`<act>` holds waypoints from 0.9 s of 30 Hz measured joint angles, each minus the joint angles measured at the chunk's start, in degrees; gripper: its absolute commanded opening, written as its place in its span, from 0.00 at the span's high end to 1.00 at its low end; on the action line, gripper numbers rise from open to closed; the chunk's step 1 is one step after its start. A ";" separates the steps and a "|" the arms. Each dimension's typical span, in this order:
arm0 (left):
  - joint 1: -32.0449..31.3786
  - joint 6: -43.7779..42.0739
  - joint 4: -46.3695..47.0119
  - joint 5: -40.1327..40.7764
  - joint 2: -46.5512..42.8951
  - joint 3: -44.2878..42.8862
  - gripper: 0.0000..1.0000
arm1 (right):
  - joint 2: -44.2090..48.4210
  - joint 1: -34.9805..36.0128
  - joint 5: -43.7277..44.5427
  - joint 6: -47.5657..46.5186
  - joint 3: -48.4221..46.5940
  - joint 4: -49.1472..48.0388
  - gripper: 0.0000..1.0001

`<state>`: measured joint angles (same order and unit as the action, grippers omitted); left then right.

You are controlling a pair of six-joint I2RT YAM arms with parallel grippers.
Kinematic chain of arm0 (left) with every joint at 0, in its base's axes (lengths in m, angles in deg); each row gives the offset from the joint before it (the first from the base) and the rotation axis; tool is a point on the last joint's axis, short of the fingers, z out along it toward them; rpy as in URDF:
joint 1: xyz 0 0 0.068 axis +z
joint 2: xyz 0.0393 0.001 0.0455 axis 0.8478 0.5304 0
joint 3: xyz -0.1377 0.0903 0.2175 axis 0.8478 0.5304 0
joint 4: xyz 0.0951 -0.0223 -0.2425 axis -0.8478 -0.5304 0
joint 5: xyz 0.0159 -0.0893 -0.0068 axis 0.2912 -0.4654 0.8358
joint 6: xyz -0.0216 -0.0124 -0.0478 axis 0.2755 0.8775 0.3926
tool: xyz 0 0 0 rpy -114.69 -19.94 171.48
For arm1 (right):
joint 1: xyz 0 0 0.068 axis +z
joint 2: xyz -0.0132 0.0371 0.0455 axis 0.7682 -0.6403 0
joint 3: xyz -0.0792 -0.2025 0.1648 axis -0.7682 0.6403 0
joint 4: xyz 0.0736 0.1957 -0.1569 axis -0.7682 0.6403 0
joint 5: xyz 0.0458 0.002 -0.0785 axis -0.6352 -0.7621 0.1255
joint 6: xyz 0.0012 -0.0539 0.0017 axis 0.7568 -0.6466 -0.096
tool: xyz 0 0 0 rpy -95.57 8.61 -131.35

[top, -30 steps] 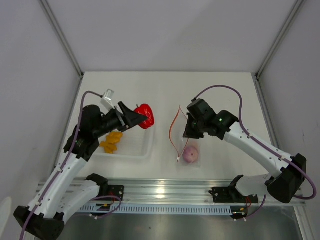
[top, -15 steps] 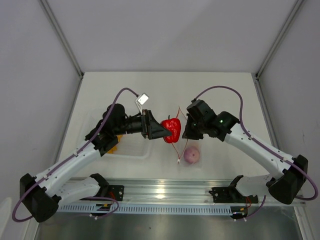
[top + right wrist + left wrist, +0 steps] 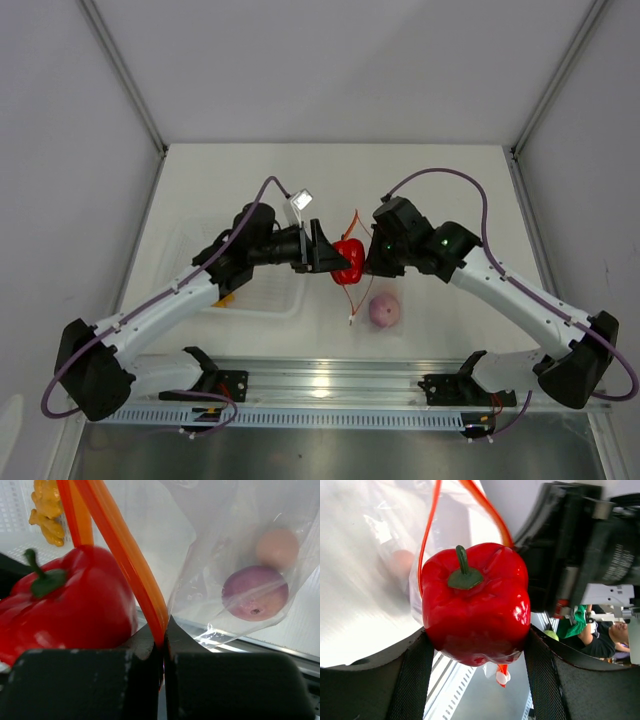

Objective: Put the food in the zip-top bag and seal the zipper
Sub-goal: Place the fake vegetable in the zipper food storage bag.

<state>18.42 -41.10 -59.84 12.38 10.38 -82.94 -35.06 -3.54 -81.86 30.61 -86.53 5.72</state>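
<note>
With the purple piece (image 3: 255,592) already in the zip-top bag (image 3: 225,530), the red pepper (image 3: 476,605), pinched in the left gripper (image 3: 338,262) at the bag mouth, may be caught on the zipper (image 3: 125,555) clamped in the right gripper (image 3: 162,645), so that the strip is pulled free.

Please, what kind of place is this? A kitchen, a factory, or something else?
Probably a lab robot test cell: plain white panels enclose the white table, the left arm and right arm are bolted to an aluminium rail, and the red pepper looks like a toy.
</note>
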 measured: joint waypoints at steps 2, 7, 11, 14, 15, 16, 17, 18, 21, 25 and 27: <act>-0.09 0.00 -1.01 0.63 1.38 -0.72 0.82 | 0.00 0.02 0.00 0.00 -0.42 0.02 1.00; -0.35 0.00 -4.00 2.23 5.16 -3.34 0.81 | -0.04 0.02 0.61 -0.02 -0.63 0.70 1.00; -1.44 -1.29 -9.09 5.46 7.21 -6.64 0.79 | -0.15 0.11 1.22 -0.02 -0.63 1.62 1.00; -2.32 -2.62 -11.96 8.20 7.56 -8.31 0.75 | -0.33 0.22 1.25 0.00 -0.70 1.66 1.00; -2.58 -3.08 -13.00 9.14 7.56 -8.74 0.74 | -0.39 0.31 1.25 -0.02 -0.79 1.62 1.00; -2.82 -3.56 -13.84 9.97 7.56 -9.14 0.74 | -0.44 0.42 1.25 -0.02 -0.83 1.62 1.00; -3.06 -4.07 -14.71 10.86 7.61 -9.55 0.71 | -0.48 0.50 1.22 0.00 -0.85 1.55 1.00; -3.21 -4.42 -15.43 11.32 7.65 -9.92 0.69 | -0.55 0.59 1.22 0.00 -0.85 1.46 1.00; -3.48 -5.31 -16.79 12.33 7.65 -10.58 0.62 | -0.72 0.76 1.22 0.00 -0.85 1.29 1.00; -3.80 -6.45 -17.81 12.31 7.76 -11.21 0.50 | -0.81 0.76 1.25 0.00 -0.85 1.25 1.00; -4.22 -7.13 -18.56 12.33 8.07 -11.93 0.42 | -0.81 0.76 1.29 0.00 -0.85 1.33 1.00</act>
<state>14.20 -48.23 -78.40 24.70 18.44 -94.88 -35.86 -2.77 -80.57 30.61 -87.38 7.06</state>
